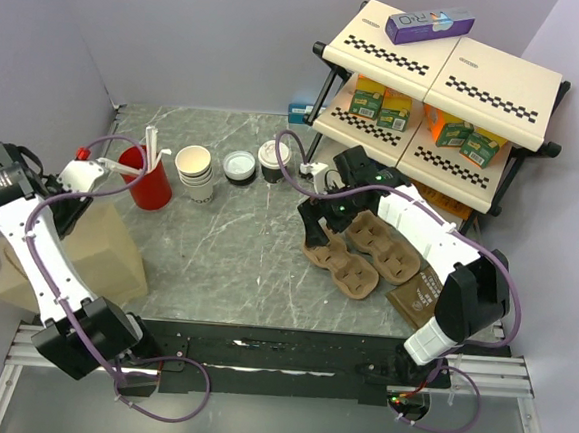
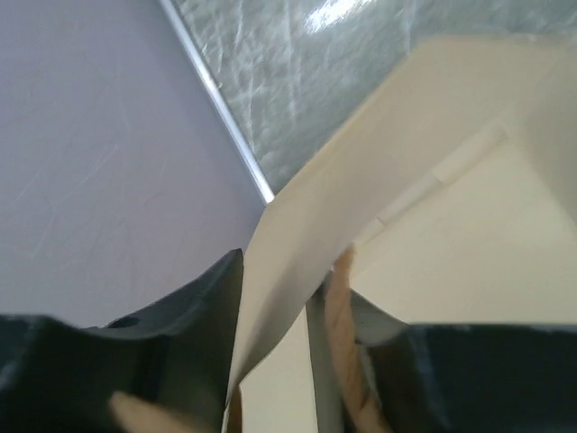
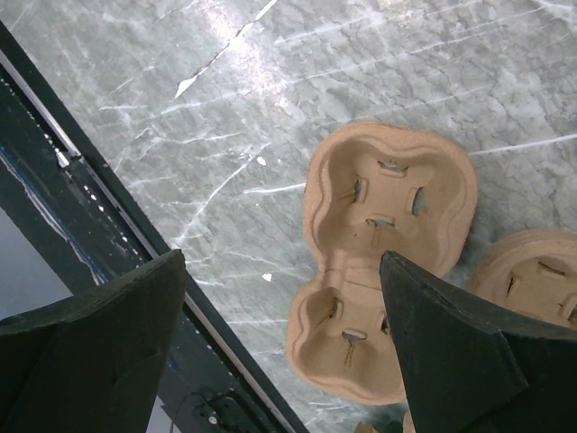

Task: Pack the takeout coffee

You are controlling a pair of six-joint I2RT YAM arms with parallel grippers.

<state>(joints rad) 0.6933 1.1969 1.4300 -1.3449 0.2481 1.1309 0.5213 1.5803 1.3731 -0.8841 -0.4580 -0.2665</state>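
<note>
1. Left gripper (image 2: pixel 278 311): I see its two fingers standing narrow, one on either side of the upper wall of a cream paper bag (image 2: pixel 451 108). The bag's twisted paper handle (image 2: pixel 347 370) lies against the finger on the right of the wrist view. I cannot tell whether the wall is pinched or only straddled. In the top view, the bag stands at the left edge of the table (image 1: pixel 237 243), beside the left arm.

2. Right gripper (image 3: pixel 281 262): its fingers stand wide apart with nothing between them. It hovers over the marble surface at the end of a moulded pulp cup carrier (image 3: pixel 383 234). A second carrier (image 3: pixel 532 271) lies just beside the first.

3. Takeout coffee (image 1: pixel 273 160): it stands upright with its white lid on, at the far side of the table. It is apart from both grippers, with the right one nearer. To its left in the top view stand a round white disc with a dark rim (image 1: pixel 238 164), a stack of cream cups (image 1: pixel 195 174) and a red cup (image 1: pixel 150 180) holding white sticks.
</note>
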